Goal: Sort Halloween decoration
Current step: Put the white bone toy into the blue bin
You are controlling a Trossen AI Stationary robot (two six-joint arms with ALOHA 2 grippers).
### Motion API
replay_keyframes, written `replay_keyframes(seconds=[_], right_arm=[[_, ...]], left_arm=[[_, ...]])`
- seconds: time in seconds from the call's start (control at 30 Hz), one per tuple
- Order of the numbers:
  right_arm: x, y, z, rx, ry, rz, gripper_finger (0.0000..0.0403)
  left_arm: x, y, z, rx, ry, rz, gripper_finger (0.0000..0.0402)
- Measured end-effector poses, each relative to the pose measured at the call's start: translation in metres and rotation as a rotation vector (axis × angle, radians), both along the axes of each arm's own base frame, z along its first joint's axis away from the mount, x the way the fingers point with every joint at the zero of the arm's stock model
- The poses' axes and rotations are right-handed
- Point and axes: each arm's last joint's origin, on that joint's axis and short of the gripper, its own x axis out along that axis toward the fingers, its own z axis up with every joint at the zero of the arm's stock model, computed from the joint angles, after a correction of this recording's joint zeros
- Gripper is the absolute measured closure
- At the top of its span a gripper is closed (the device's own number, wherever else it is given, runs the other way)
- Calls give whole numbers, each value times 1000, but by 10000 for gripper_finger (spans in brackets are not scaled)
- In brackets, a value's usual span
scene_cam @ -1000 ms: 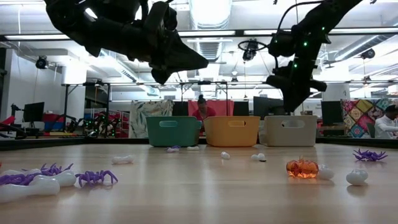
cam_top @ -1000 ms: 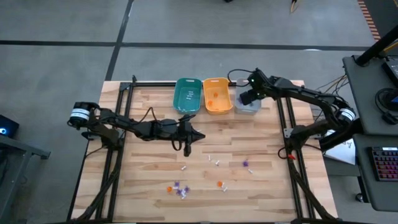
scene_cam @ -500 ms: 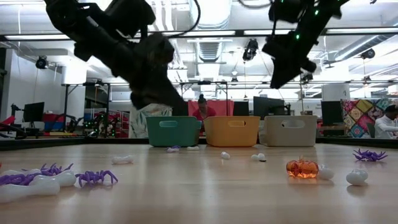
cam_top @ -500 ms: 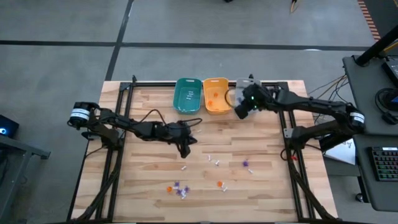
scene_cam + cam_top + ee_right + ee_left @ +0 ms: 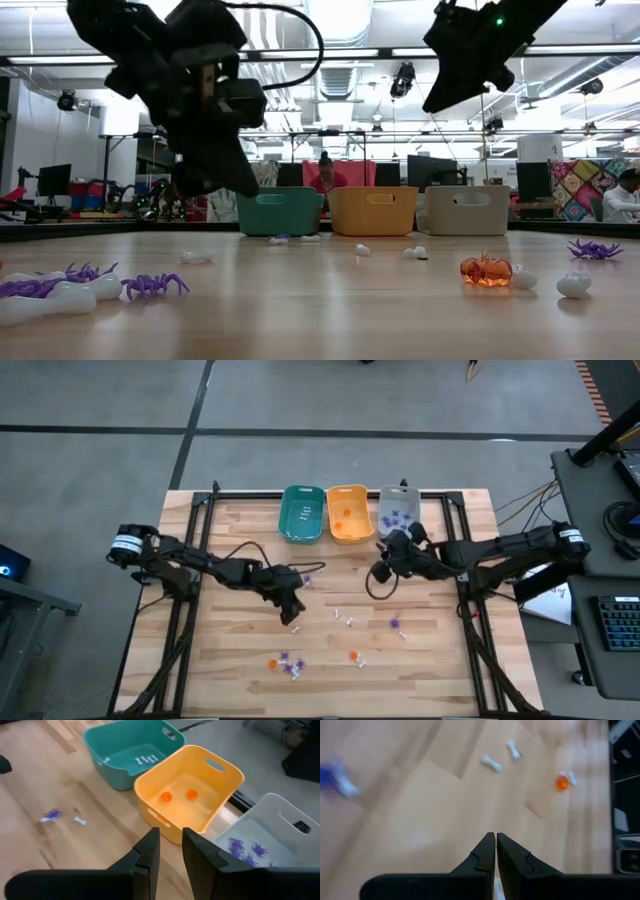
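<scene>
The high view looks down at a slant on the whole table [image 5: 420, 660]. The low view sits at tabletop height, facing level across toward the three bins [image 5: 373, 210], which the right wrist view also shows from close above. The left wrist view points steeply down at blurred planks, seemingly from near.

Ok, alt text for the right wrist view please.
The right gripper, holding nothing, looks past its dark fingers at three bins: teal bin with white pieces, orange bin with two orange trinkets, grey bin with purple spiders.
</scene>
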Motion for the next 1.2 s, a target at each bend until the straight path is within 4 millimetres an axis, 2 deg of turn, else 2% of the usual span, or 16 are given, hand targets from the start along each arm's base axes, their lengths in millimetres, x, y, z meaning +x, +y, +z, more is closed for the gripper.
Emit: replay_keyframes(seconds=[0.3, 0.53, 0.9, 1.2], right_arm=[[1, 3, 0, -6, -15, 18, 331], [2, 6, -2, 58, -14, 69, 335], [2, 7, -2, 76, -23, 68, 335], [2, 7, -3, 93, -33, 52, 335]], left_arm=[[-3, -35, 16, 6, 241, 82, 402], [0, -51, 29, -14, 239, 127, 402], [-3, -64, 18, -2, 294, 237, 402], [23, -76, 13, 63, 321, 183, 402]])
